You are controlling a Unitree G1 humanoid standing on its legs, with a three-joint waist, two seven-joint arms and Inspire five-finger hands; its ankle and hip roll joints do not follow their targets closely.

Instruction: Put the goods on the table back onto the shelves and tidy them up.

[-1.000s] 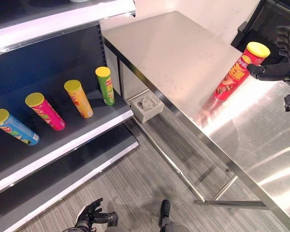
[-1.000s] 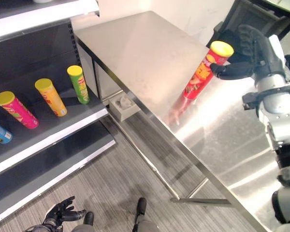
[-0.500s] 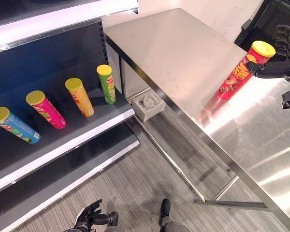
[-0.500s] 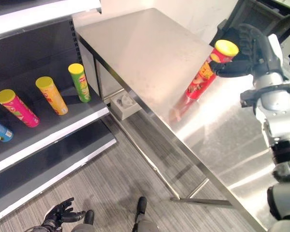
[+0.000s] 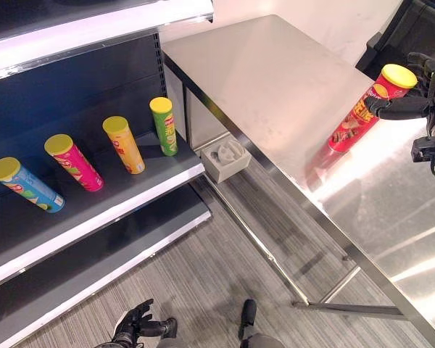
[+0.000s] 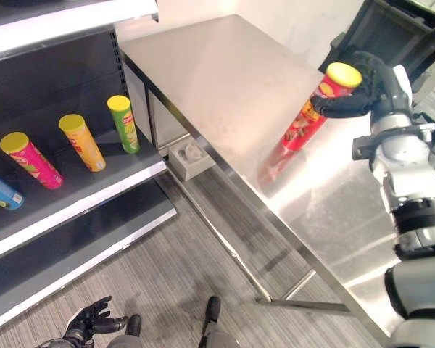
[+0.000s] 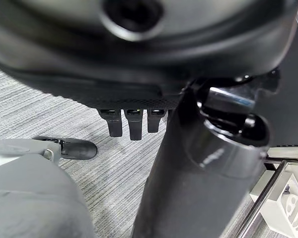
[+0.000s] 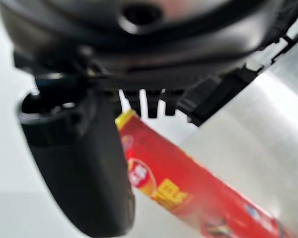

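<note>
The right hand [image 6: 366,87] is open round the upper end of the red cylindrical crisp can with yellow lid [image 6: 313,114], thumb across its front. Since a second ago the can has stayed put and stands on the steel tabletop [image 5: 275,80]: pickup and transfer pending. The left hand [image 5: 134,326] hangs low, fingers relaxed. Four similar cans stand on the dark shelf [image 5: 123,199] at left

Red can [image 5: 359,112] with yellow lid at two o'clock; shelf cans at nine o'clock run blue [image 5: 27,185], pink [image 5: 74,163], orange-yellow [image 5: 125,145], green [image 5: 164,126] (all yellow-lidded).
</note>
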